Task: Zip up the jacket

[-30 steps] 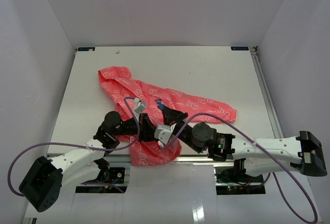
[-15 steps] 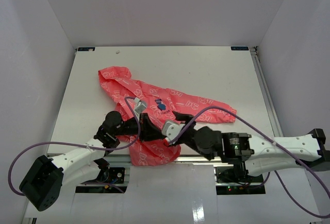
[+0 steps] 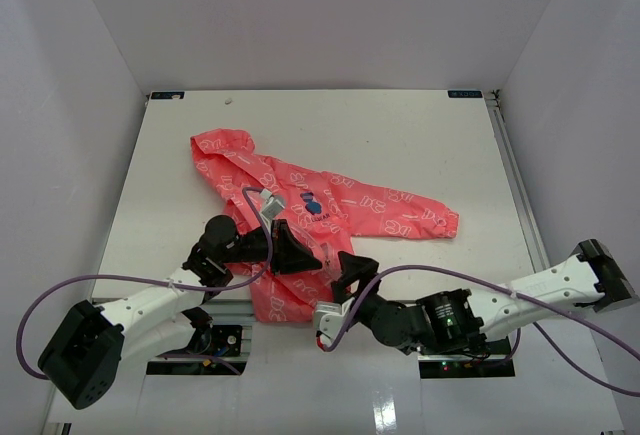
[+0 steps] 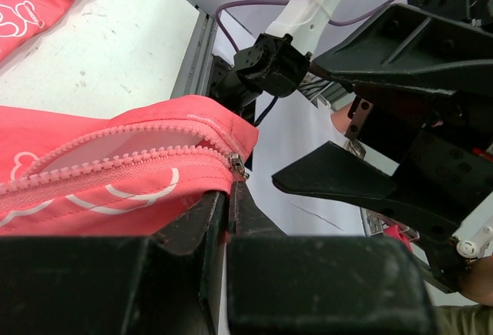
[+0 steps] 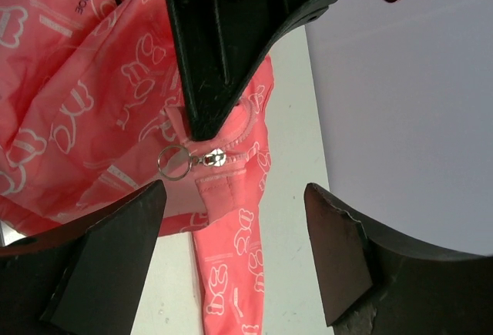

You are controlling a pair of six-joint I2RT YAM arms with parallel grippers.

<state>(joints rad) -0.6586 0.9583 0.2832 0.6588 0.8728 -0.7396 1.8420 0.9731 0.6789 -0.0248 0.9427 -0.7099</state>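
Observation:
The coral-pink jacket lies on the white table, hood at the far left, one sleeve stretched right. My left gripper is shut on the jacket's bottom hem beside the zipper; the left wrist view shows its fingers pinching the fabric just under the metal zipper slider. My right gripper is open just right of it. In the right wrist view its jaws stand wide apart below the slider and ring pull, touching neither. The zipper is open above the slider.
White walls enclose the table on three sides. A metal rail runs along the right edge. Purple cables trail from both arms at the near edge, where part of the hem hangs close to the table's front.

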